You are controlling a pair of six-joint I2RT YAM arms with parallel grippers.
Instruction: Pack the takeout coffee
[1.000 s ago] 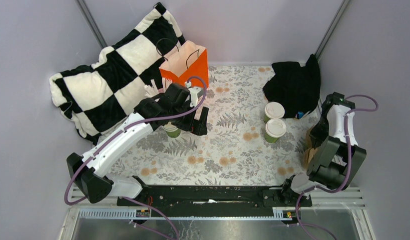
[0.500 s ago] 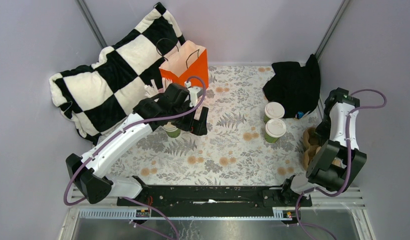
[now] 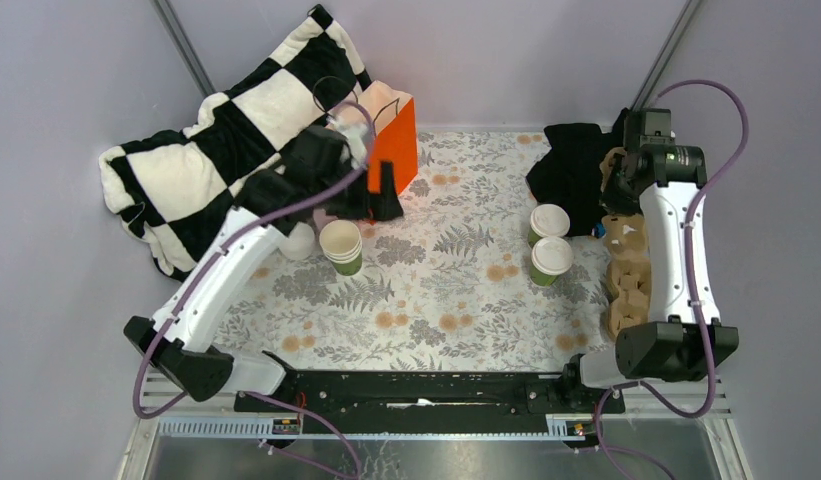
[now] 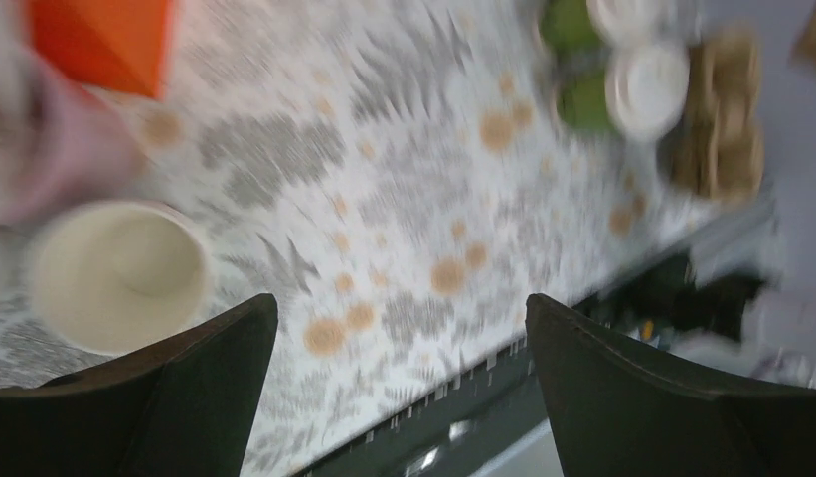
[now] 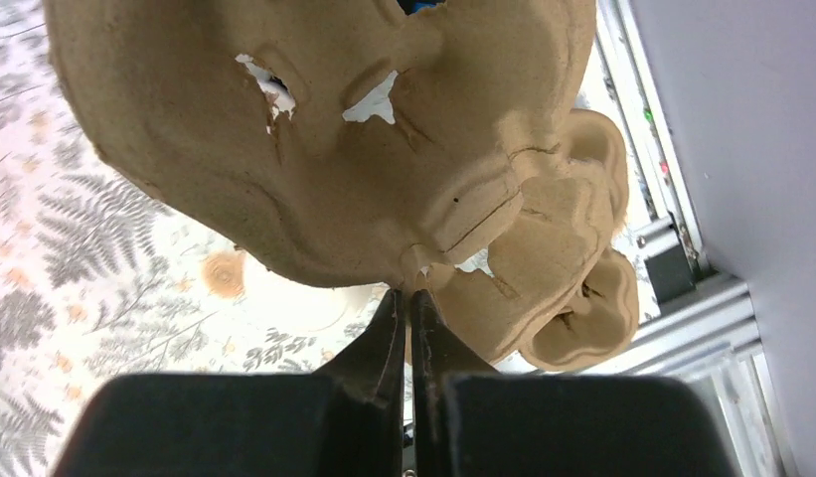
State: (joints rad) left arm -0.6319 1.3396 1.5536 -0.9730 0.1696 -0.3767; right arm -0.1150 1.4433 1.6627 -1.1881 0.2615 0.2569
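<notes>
The right claw (image 5: pixel 406 298) pinches a brown cup tray (image 5: pixel 314 149), far right. The left claw (image 4: pixel 402 383) hangs wide open by the orange bag (image 3: pixel 398 138).

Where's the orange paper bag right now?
Top view: orange bag at the far edge, left of centre, against the checkered blanket, behind the lidless cups.

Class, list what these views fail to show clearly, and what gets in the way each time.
Top view: orange bag, its inside partly hidden by the left gripper.
Left wrist view: lidded cups, smeared by motion blur.
Right wrist view: most of the table, blocked by the pulp cup carrier clamped in the right gripper.
</notes>
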